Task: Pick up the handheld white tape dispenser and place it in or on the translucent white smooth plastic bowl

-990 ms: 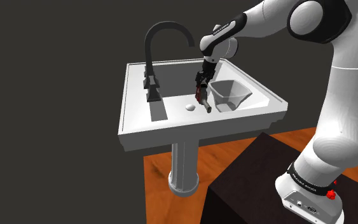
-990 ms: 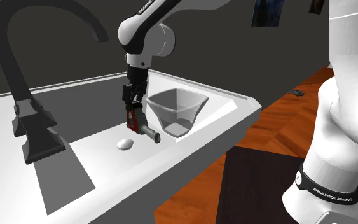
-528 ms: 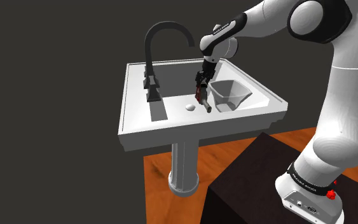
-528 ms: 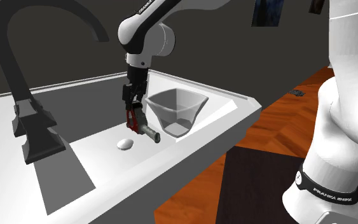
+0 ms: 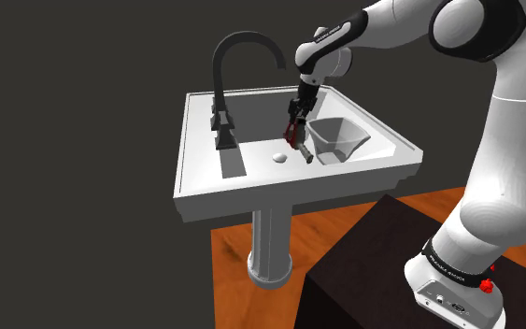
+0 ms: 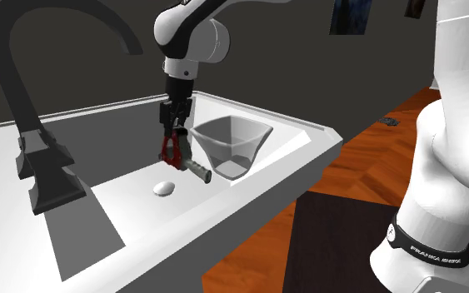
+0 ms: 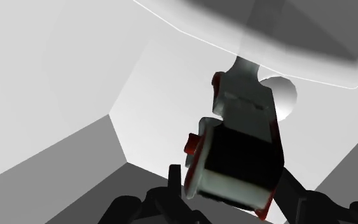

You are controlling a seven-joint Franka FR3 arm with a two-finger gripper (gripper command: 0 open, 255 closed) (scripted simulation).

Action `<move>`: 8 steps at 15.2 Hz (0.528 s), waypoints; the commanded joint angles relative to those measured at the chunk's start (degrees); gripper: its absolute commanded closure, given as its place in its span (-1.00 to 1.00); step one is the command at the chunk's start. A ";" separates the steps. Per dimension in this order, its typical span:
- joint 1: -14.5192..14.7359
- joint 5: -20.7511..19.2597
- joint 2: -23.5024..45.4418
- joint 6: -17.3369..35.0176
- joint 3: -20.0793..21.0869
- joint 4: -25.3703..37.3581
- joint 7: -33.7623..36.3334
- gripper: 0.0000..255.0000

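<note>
The tape dispenser point(image 7: 241, 153) is coloured grey and black with red edges, the bowl point(image 6: 234, 143) translucent pale grey, the sink point(image 5: 200, 192) white, the faucet point(image 5: 218, 79) dark grey, the floor point(image 5: 233, 280) orange-brown.

The sink point(image 5: 289, 183) stands on a pedestal point(image 5: 270, 245) on the floor point(image 5: 237, 280); the stand point(image 5: 363, 273) sits before it, toward the shoulder view's lower right; the faucet point(image 5: 221, 86) rises from the sink's deck at that view's left; the bowl point(image 5: 339, 138) stands upright in the basin at the right; the drain point(image 5: 280, 158) lies in the basin between faucet and bowl; the tape dispenser point(image 6: 187, 163) hangs clasped in the gripper point(image 6: 172, 146) over the basin, just beside the bowl, above the drain and slightly toward the bowl
</note>
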 commanded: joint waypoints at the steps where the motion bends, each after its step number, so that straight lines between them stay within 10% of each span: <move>1: 0.04 -0.43 -0.63 -1.23 -0.15 0.65 0.42 1.00; 8: 0.18 -1.80 -2.68 -5.80 -0.53 3.37 1.92 1.00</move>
